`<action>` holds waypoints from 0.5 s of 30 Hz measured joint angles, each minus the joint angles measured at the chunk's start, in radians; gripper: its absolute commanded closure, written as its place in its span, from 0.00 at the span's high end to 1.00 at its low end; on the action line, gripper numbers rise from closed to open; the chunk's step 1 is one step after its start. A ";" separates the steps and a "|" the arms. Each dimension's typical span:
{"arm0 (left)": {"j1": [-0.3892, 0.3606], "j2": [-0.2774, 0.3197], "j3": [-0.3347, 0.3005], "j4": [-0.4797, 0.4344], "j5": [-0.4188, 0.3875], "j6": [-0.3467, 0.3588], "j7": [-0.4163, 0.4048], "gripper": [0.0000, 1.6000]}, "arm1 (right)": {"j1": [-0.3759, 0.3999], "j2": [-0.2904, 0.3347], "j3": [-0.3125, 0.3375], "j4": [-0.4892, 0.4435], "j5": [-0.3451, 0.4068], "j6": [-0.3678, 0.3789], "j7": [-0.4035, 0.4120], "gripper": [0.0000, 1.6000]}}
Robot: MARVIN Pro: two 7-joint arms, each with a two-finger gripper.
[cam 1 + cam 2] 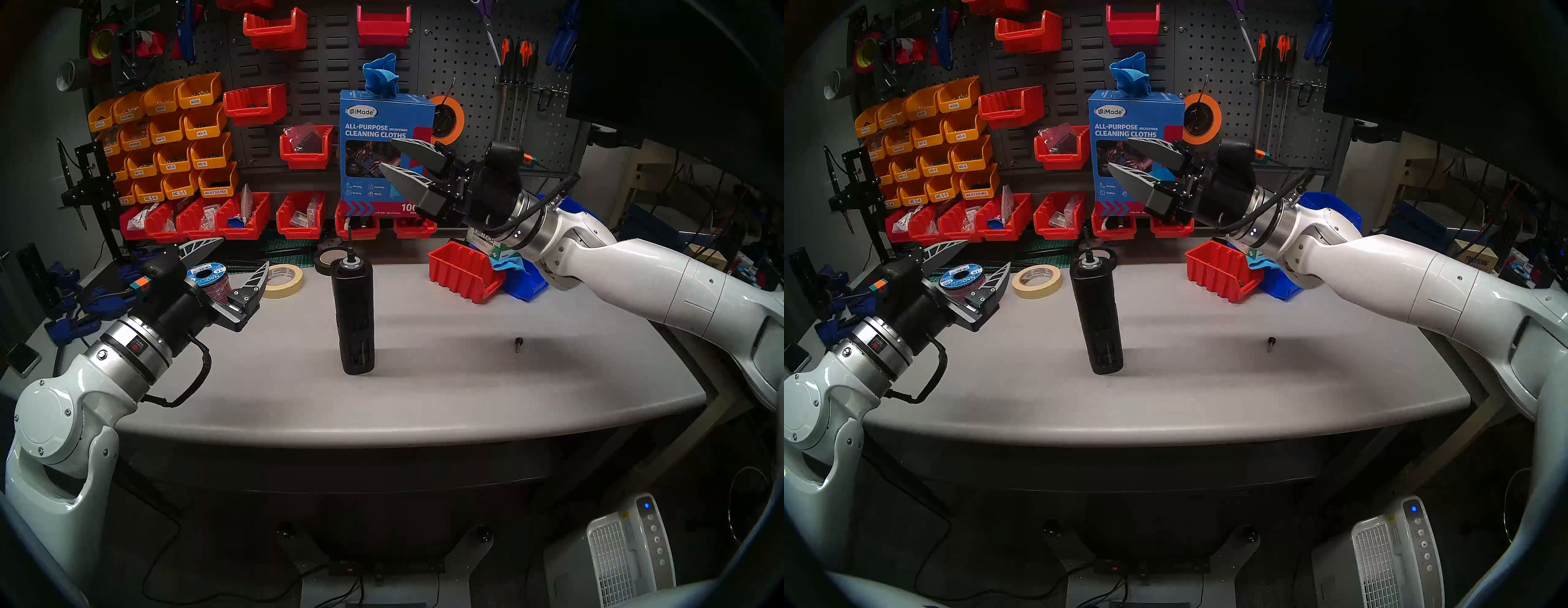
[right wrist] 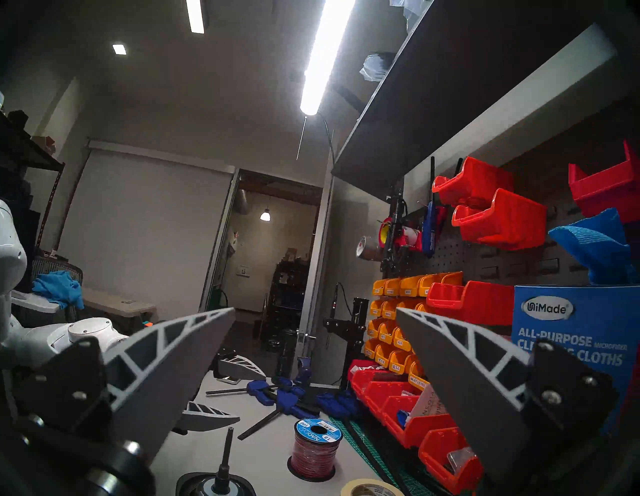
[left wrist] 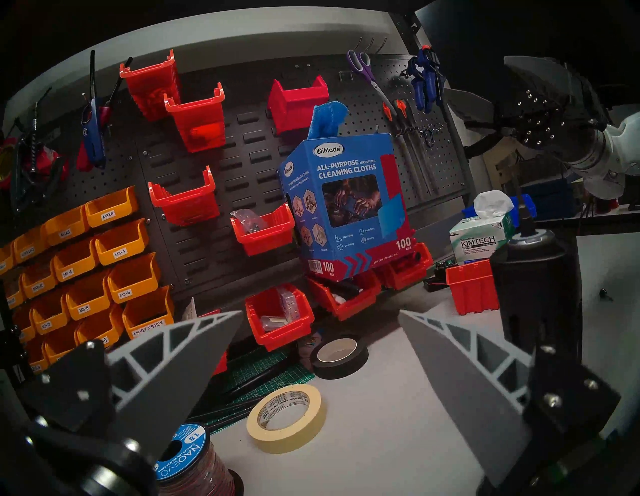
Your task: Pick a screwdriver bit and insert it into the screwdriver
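The left gripper (image 1: pixel 231 257) hovers at about nine o'clock from the screwdriver (image 1: pixel 353 316), level and pointing toward the pegboard, its jaws spread wide with nothing between them. It appears parked clear of the work, leaving the middle of the table (image 1: pixel 466 382) free. Just beyond its fingertips sit a spool of wire (image 1: pixel 210 278) and a roll of masking tape (image 1: pixel 283 280), close enough to be brushed if the arm swings inward.

The screwdriver stands upright near the table's centre, and the screwdriver bit (image 1: pixel 351 248) rises from the silver socket on its top; from these views it looks seated, so the insertion seems done. A black tape roll (image 1: pixel 330 260) lies just behind it at twelve o'clock.

At about four o'clock from the screwdriver, well apart, a small black-knobbed pin (image 1: pixel 518 344) lies alone. A red bin (image 1: pixel 462 274) sits at two o'clock. Above it the right gripper (image 1: pixel 392 159) hangs in the air, angled up and leftward, fingers parted and empty, apparently backed off from the tool.
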 measured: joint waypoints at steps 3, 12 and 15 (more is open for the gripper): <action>-0.001 -0.002 0.016 0.001 0.031 -0.013 0.009 1.00 | -0.010 0.036 -0.007 -0.038 0.000 -0.023 -0.037 1.00; -0.002 -0.001 0.054 0.006 0.105 -0.044 0.026 1.00 | -0.036 0.133 -0.039 -0.136 -0.020 -0.082 -0.148 1.00; -0.001 0.000 0.063 0.006 0.131 -0.055 0.032 1.00 | -0.042 0.168 -0.055 -0.167 -0.042 -0.101 -0.190 1.00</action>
